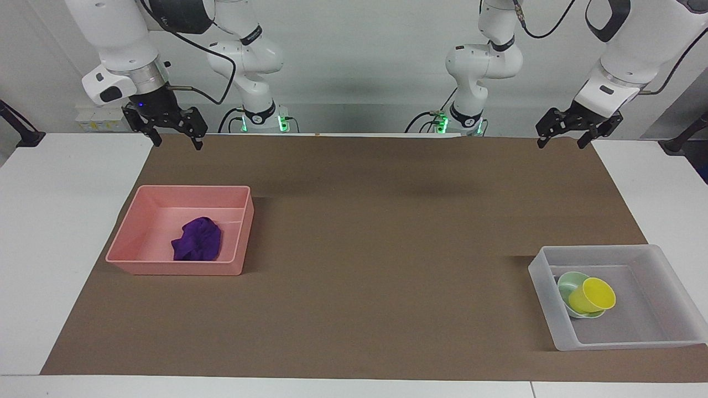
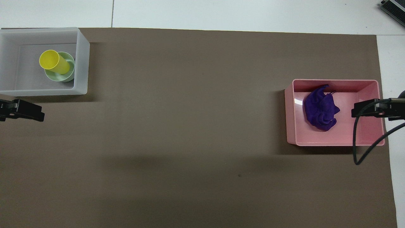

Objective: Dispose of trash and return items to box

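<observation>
Two containers stand on the brown mat (image 1: 354,260), well apart. The pink bin (image 1: 166,267) sits toward the right arm's end of the table and holds the crumpled purple cloth (image 1: 197,240), which lies at about 5 o'clock on the bin floor in the facing view. The translucent box (image 1: 619,339) sits toward the left arm's end, farther from the robots than the bin. Inside it, the mint-green bowl (image 1: 567,283) rests on the floor at about 9 o'clock in the facing view, and the yellow cup (image 1: 594,294) lies tilted in the bowl, mouth toward 3 o'clock.

The right gripper (image 1: 176,137) hangs above the mat edge, at 12 o'clock from the bin, fingers spread and holding nothing. The left gripper (image 1: 563,138) hangs above the mat corner, at 12 o'clock from the box, fingers spread and holding nothing.
</observation>
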`<state>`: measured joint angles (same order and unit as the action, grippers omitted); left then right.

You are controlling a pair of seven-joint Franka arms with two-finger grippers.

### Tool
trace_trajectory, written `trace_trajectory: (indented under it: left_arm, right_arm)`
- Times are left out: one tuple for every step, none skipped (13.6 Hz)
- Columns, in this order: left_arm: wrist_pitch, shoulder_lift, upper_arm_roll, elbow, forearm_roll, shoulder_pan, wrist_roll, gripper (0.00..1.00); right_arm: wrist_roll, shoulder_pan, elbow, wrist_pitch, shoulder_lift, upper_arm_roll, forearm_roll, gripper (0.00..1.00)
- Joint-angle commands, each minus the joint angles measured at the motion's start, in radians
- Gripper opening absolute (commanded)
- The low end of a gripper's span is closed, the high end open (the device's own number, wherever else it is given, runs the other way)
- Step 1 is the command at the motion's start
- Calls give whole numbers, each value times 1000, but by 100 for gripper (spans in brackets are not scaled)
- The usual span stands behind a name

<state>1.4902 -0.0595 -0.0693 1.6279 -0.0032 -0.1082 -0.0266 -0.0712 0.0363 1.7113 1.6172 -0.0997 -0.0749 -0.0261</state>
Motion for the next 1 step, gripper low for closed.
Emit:
trace_trajectory:
  left_arm:
    - [10,-13,14,4,-8,18,2,100]
  right_arm:
    - [1,-4,33,12,-29,3,-1,100]
